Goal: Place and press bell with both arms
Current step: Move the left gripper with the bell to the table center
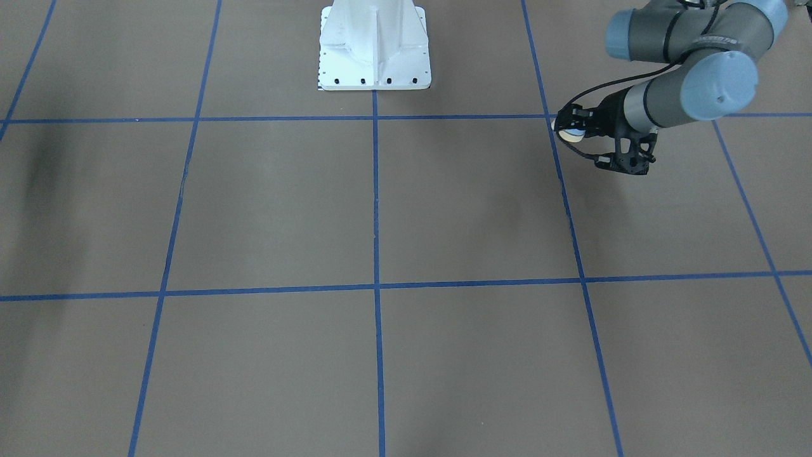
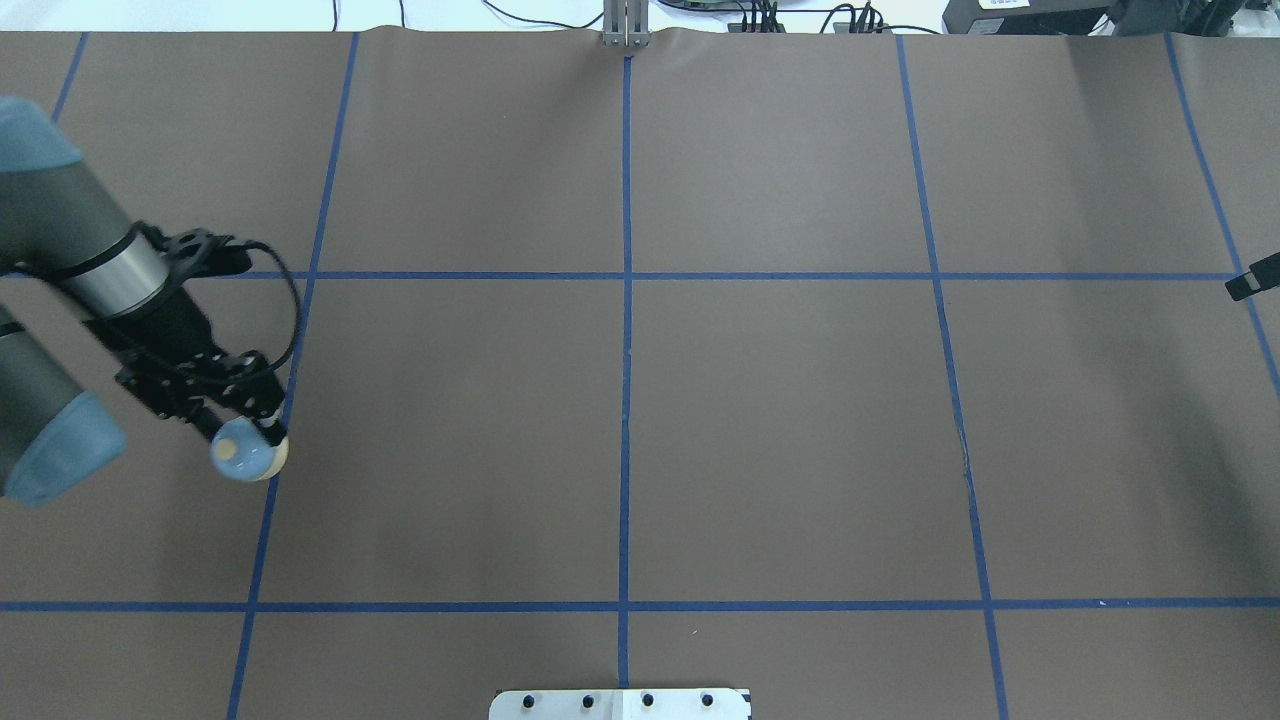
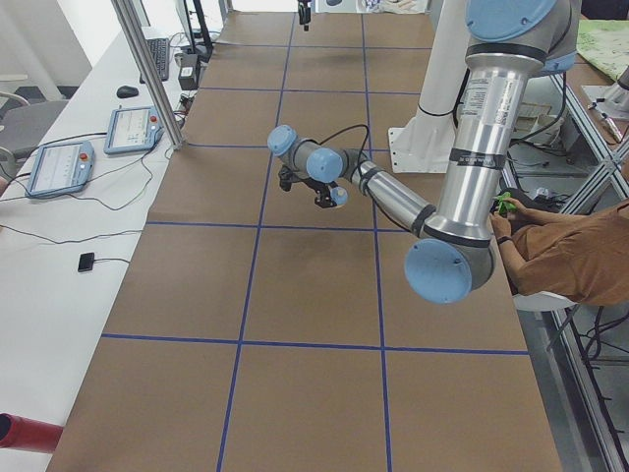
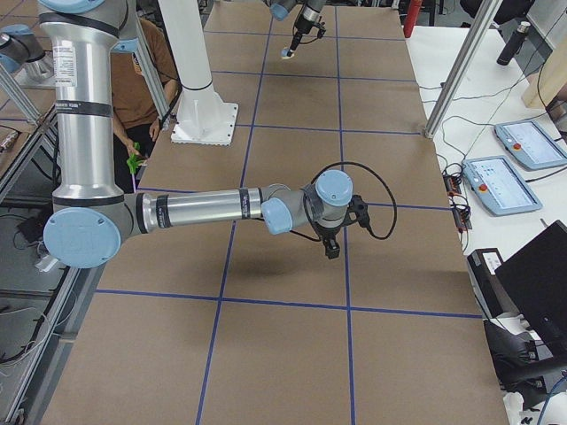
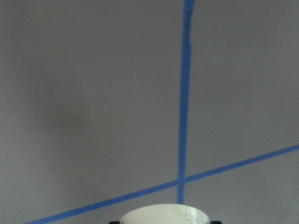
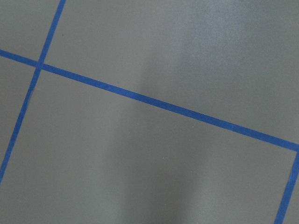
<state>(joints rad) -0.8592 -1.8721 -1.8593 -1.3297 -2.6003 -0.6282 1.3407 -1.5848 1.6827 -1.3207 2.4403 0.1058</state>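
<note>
Left gripper (image 1: 566, 125) is clamped on the single bell (image 1: 571, 132) in the front-facing view, over the table (image 1: 444, 209) beside a tape line (image 1: 566, 203); only one arm (image 1: 666, 101) shows. Overhead adds the bell's cream button and the right gripper (image 2: 1252, 279), a black tip cut off at the edge, its jaws unreadable. Left- and right-side views show both arms. Left wrist view catches only the bell's cream rim.
</note>
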